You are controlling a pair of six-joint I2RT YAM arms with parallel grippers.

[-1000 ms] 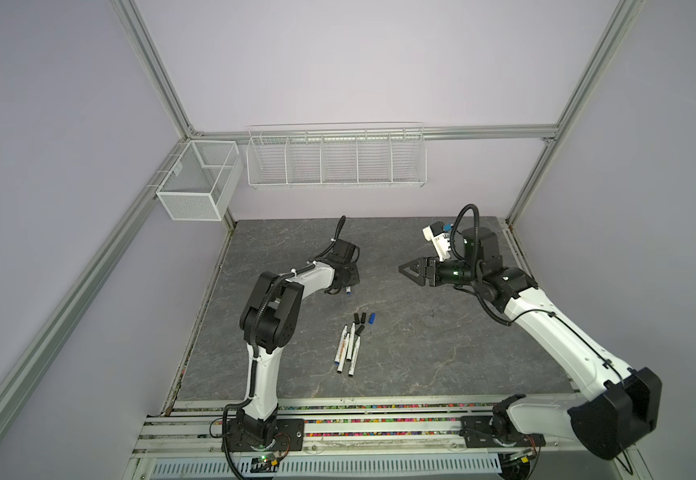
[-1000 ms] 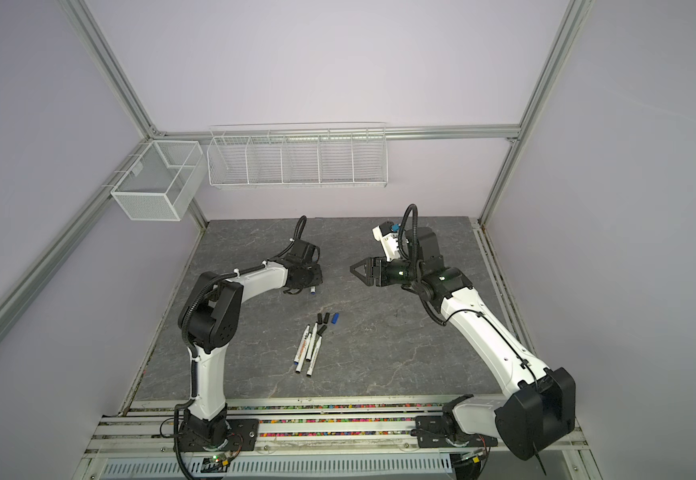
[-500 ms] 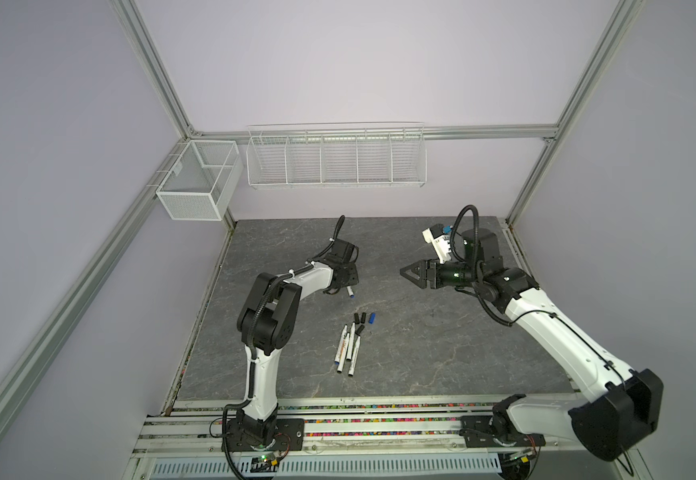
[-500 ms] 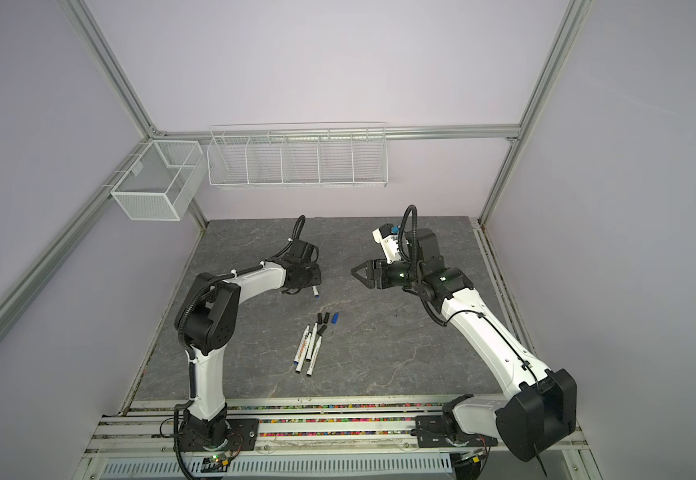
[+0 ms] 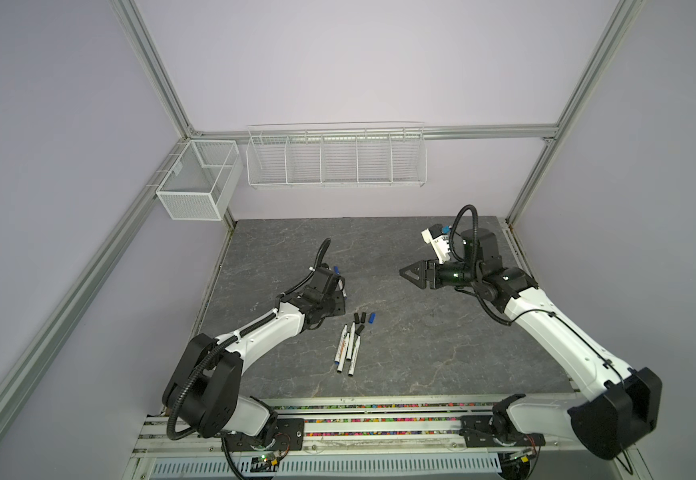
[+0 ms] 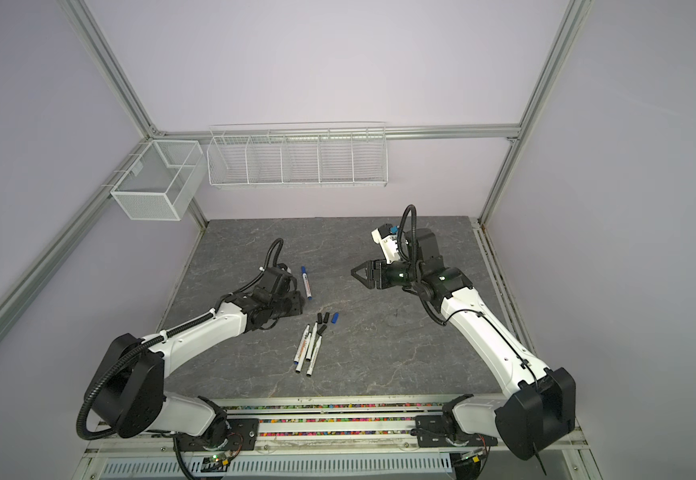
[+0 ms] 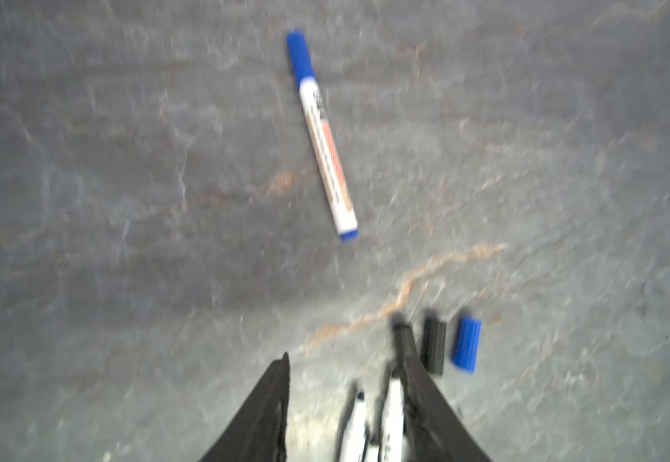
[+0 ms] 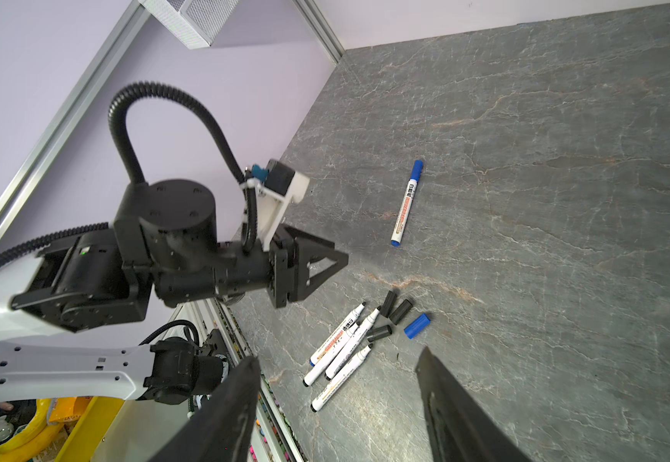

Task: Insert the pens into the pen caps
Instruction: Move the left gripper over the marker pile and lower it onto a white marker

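- My left gripper [image 8: 341, 261] sits low over the grey tabletop [image 6: 379, 353], jaws apart with nothing between them. My right gripper [image 5: 405, 274] hangs higher, jaws wide and empty.
- The capped blue pen [image 6: 306, 282] lies flat on its own just beside my left gripper, well apart from the rest. I count that one done.
- Four uncapped pens [image 8: 341, 352] lie bundled side by side, touching or nearly so. Three black caps [image 8: 395, 308] and one blue cap [image 8: 416, 326] lie loose just past their nib ends.
- I expect the pens to be light, stiff and smooth, so they will roll and slip easily. I would pinch one across the printed mid-barrel, leaving the nib end clear, and start with an outer pen of the bundle.
- The caps look stubby and very light, so they may squirt out of a hard squeeze. I would hold one near its closed end, with the mouth free.
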